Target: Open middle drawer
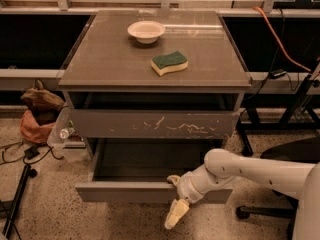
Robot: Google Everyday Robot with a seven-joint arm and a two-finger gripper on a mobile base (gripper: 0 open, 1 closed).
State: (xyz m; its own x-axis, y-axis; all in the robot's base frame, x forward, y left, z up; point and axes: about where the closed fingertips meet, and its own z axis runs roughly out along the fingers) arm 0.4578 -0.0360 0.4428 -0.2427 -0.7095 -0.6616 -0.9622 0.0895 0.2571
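Observation:
The middle drawer [125,191] has a plain grey-brown front and stands pulled out from the cabinet, its dark inside showing. Above it is the wider front with white scratch marks [155,124], pulled out a little. My gripper [173,199] is at the right part of the middle drawer's front edge, on a white arm that comes in from the right. One fingertip [172,179] hooks over the top edge into the drawer. The other cream finger [176,215] hangs down in front of the panel. The fingers stand apart. Any lower drawer is hidden.
A white bowl [146,31] and a green-yellow sponge [170,63] lie on the cabinet top [100,69]. A brown and orange bag [37,114] and a clear plastic container [65,134] sit on the floor at the left. Chair legs [260,211] stand at the right.

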